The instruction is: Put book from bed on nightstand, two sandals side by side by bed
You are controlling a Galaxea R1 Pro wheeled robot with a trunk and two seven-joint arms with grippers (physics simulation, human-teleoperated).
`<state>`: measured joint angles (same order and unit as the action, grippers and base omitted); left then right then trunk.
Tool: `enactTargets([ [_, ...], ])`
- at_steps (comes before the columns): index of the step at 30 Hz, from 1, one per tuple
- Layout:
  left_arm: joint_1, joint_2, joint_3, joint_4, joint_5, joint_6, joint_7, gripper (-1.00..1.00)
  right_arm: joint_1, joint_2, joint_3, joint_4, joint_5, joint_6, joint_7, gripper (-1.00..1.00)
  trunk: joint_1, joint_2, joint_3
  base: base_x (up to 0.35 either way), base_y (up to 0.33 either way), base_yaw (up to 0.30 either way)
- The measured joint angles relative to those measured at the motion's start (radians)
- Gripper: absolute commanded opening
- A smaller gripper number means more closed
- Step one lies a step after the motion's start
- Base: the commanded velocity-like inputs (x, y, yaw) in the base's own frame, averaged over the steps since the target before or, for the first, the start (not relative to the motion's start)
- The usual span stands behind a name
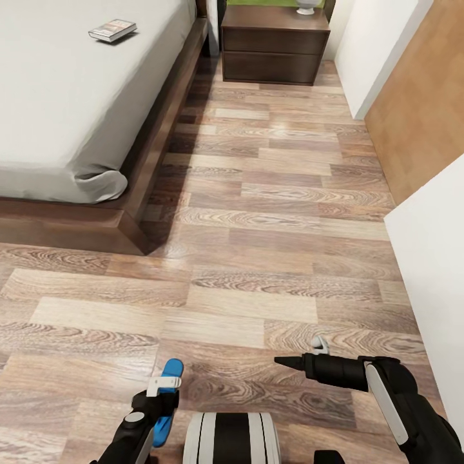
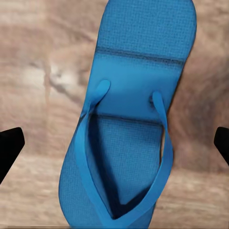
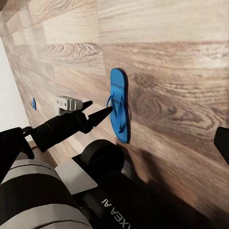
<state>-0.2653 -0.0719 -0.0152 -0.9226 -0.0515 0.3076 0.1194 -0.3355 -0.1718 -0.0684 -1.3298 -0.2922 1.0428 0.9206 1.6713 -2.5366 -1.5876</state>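
One blue sandal [image 2: 129, 124] lies flat on the wood floor, straps up, directly under my left gripper [image 1: 162, 392]. The left gripper is open, with a dark fingertip [image 2: 9, 148] on either side of the sandal and apart from it. In the right wrist view the same sandal [image 3: 119, 105] lies just past the left arm's fingers. A small blue shape [image 3: 33, 102], perhaps the other sandal, lies farther off by a white wall. The book [image 1: 113, 29] lies on the bed [image 1: 58, 96] near its far end. The nightstand [image 1: 275, 42] stands beyond the bed's corner. My right gripper [image 1: 298, 354] hovers open over bare floor.
The bed's dark wood frame [image 1: 138, 212] juts onto the floor at the left. A white wall [image 1: 428, 258] and an orange-brown panel [image 1: 419, 109] close off the right side. A white vase base [image 1: 307, 8] stands on the nightstand. A floor aisle runs between bed and wall.
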Motion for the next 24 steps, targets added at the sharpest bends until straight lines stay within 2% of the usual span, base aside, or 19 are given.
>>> enactTargets([
  [7, -0.011, 0.0, 0.0, 0.001, 0.001, 0.095, 0.027, 1.0, 0.0, 0.0, 0.0, 0.0, 0.0, 0.0, 0.0, 1.0, 0.0, 0.0, 0.0, 0.0, 0.0, 0.0],
  [24, -0.014, -0.003, -0.003, 0.004, 0.001, 0.098, 0.02, 1.0, 0.0, 0.0, 0.0, 0.0, 0.0, 0.0, 0.0, 1.0, 0.0, 0.0, 0.0, 0.0, 0.0, 0.0],
])
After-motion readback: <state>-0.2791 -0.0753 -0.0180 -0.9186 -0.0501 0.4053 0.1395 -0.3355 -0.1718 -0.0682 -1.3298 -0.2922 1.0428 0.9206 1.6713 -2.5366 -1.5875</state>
